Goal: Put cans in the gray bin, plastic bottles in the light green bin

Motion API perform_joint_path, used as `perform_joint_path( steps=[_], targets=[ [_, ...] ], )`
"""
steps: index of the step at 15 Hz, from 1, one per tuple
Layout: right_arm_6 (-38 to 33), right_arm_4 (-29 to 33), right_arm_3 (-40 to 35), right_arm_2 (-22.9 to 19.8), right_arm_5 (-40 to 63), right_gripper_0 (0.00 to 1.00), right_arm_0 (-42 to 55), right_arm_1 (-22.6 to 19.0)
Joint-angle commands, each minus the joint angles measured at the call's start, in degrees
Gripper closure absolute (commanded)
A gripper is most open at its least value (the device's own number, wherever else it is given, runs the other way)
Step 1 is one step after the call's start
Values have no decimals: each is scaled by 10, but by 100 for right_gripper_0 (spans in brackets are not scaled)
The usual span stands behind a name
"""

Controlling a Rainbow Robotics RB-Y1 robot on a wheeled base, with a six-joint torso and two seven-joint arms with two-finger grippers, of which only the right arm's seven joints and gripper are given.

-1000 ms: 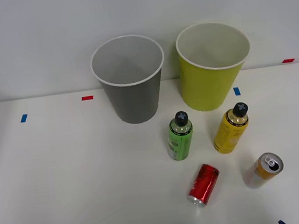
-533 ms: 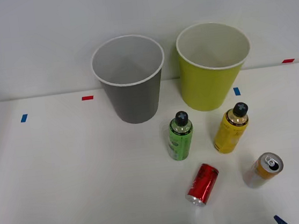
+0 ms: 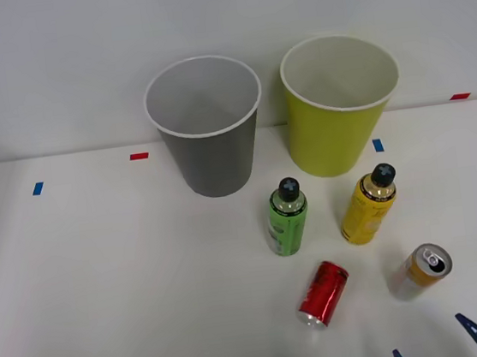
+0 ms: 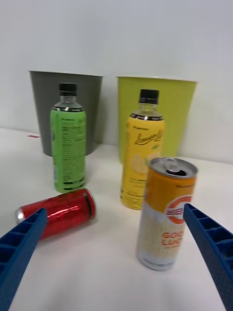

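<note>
Orange-gold metal can [image 3: 424, 269] with silver pull-tab top stands upright on the white desk [image 3: 114, 296], near its right front. Red metal can [image 3: 324, 294] lies on its side to the left, apart. Behind them, upright: yellow black-capped plastic bottle [image 3: 367, 205] and bright green black-capped plastic bottle [image 3: 287, 218]. Further back, tapered gray bin [image 3: 208, 139] on the left and yellow-green bin [image 3: 340, 115] on the right, side by side. Right gripper [image 4: 116, 252]: blue ribbed jaws spread wide, holding nothing, the orange-gold can between them in the wrist view.

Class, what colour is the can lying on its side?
Red can, with a silver end; the right wrist view shows it best.
</note>
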Motion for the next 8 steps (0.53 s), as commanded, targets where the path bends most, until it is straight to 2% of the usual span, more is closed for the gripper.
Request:
perform_joint_path(
  steps=[1, 3, 8],
  targets=[
    [105, -88, -1, 20, 1, 0, 7, -13],
    [130, -113, 0, 19, 2, 0, 6, -15],
    [127, -151, 0, 28, 45, 0, -6, -25]
  ],
)
